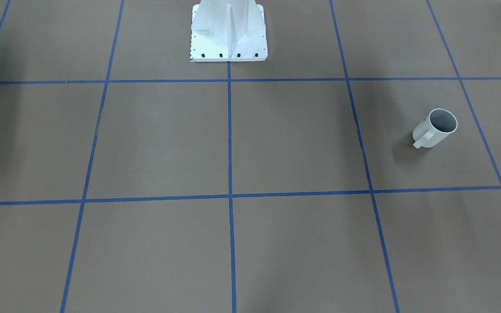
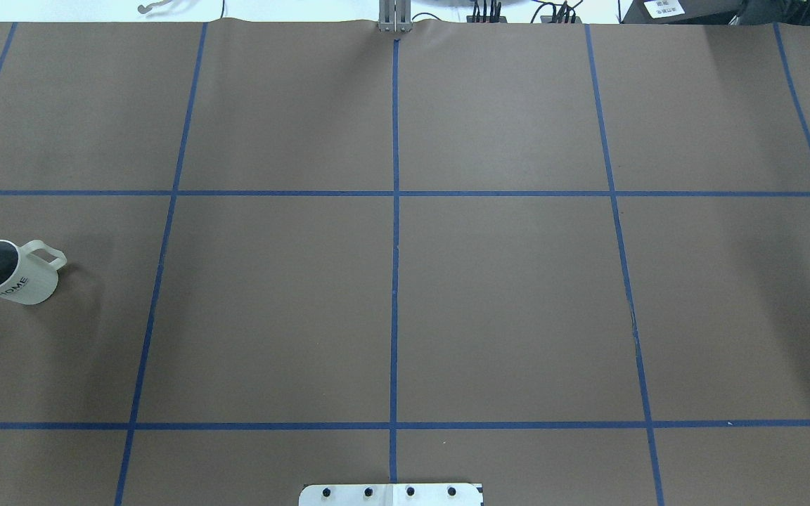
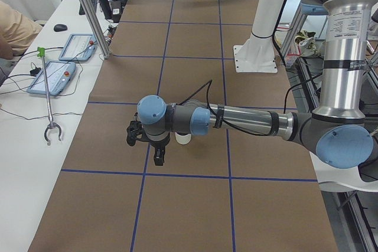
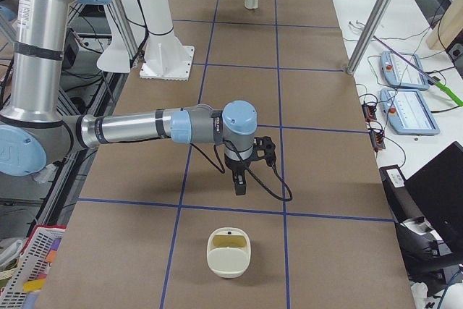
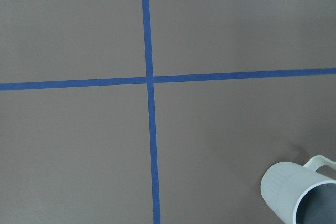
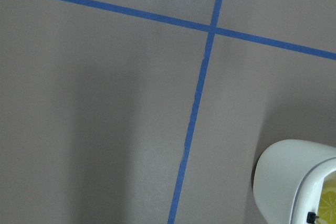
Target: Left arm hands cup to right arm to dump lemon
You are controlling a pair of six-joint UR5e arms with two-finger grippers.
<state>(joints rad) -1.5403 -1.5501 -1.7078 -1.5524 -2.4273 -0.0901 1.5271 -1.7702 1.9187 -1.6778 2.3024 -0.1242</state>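
Cup stands upright on the tabletop, far out on the robot's left side, its handle turned toward the middle. I see the left claw hanging near it, not touching. It is wide open, as is the right claw.

Matt brown paper over table, blue tape lines; cup at 9 o'clock smooth, matt off-white; base plate glossy white metal.

I have the cup standing on the table, well out to the left of the robot's base and somewhat forward of it. A container sits on the table well out to the base's right.
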